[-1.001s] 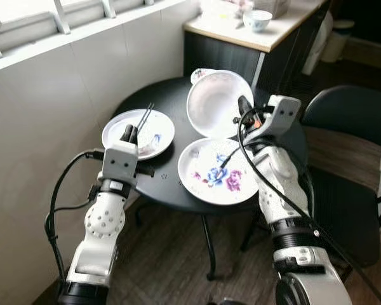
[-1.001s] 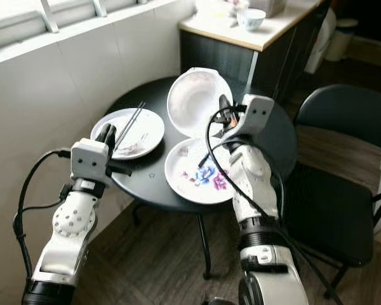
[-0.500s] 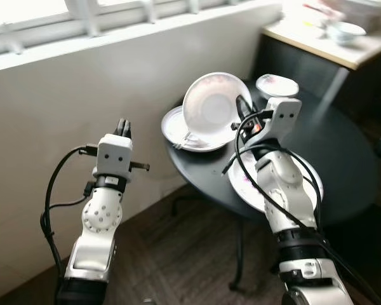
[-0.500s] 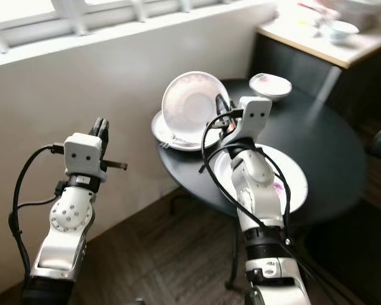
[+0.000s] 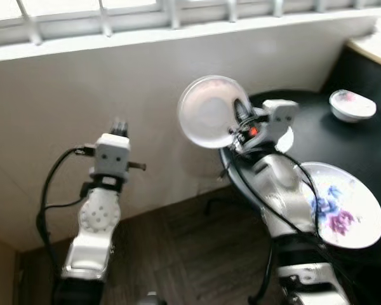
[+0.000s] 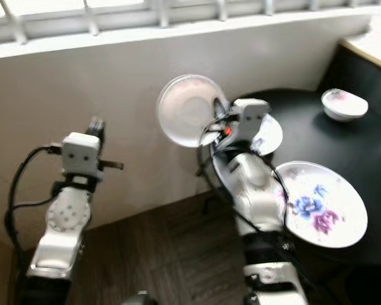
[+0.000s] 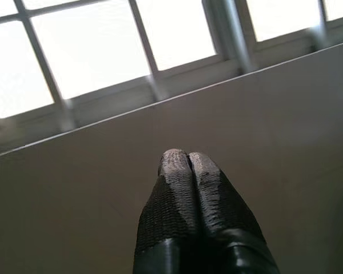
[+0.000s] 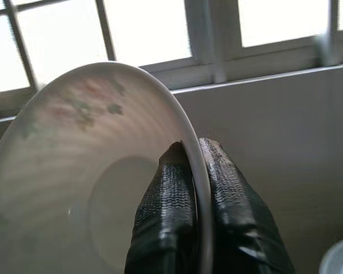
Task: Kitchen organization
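My right gripper (image 5: 240, 113) is shut on the rim of a white plate (image 5: 206, 112) with a faint pink pattern, held upright in the air in front of the white wall. The right wrist view has the plate's rim (image 8: 177, 120) pinched between the two black fingers (image 8: 163, 194). A large floral plate (image 5: 343, 202) lies on the round black table (image 5: 330, 136). Another white plate (image 6: 267, 133) lies behind my right wrist, and a small bowl (image 5: 352, 105) stands further back on the table. My left gripper (image 7: 186, 161) is shut on nothing, raised toward the wall below the window.
A white wall (image 5: 82, 95) with a window sill (image 5: 114, 38) stands close ahead. Dark wood floor (image 5: 178, 254) lies below both arms. The corner of a counter (image 5: 374, 47) is at the far right.
The camera has swung left, so the table now sits at the right. My right gripper still holds the upright plate, now facing the wall instead of over the table.
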You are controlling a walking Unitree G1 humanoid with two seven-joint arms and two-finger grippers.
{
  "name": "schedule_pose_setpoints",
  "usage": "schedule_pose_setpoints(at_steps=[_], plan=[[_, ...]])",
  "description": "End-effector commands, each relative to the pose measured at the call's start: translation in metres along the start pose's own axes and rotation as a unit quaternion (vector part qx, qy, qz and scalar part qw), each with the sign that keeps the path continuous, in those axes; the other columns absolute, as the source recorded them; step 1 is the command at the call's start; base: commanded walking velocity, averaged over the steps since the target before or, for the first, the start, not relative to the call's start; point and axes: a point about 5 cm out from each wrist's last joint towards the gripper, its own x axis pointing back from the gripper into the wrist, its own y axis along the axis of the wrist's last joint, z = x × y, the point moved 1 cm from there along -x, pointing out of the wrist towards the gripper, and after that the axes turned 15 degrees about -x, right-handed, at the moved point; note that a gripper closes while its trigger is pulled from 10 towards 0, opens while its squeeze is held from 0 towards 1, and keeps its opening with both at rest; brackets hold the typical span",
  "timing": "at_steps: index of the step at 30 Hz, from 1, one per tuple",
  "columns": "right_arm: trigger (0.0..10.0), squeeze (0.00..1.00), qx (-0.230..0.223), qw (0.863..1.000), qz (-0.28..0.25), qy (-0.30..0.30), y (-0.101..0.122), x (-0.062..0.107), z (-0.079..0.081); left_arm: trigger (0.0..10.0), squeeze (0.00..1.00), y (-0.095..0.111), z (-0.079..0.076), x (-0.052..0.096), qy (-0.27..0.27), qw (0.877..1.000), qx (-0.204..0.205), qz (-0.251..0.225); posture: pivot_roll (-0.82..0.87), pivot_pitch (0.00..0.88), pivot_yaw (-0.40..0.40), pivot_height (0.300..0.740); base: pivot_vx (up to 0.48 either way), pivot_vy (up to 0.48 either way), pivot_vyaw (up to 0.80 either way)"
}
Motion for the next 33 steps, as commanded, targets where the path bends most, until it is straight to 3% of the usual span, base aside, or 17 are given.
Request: schedule_pose_setpoints(at_steps=[1,33], plan=[[0.0,0.0,0.012,1.0,-0.011,-0.007,0.0087,0.0022,-0.0056,10.0,0.0,0.0029,-0.0056,0.0003,-0.007,1.0,0.001,-0.003,-0.02,0.0,-0.033,0.74,0.0,0.0,0.8],[0.0,0.0,0.018,1.0,-0.014,-0.004,0.0058,0.0025,-0.0007,10.0,0.0,0.0037,-0.0031,-0.0028,-0.003,1.0,0.001,-0.009,-0.02,0.0,-0.031,0.74,0.0,0.0,0.8]])
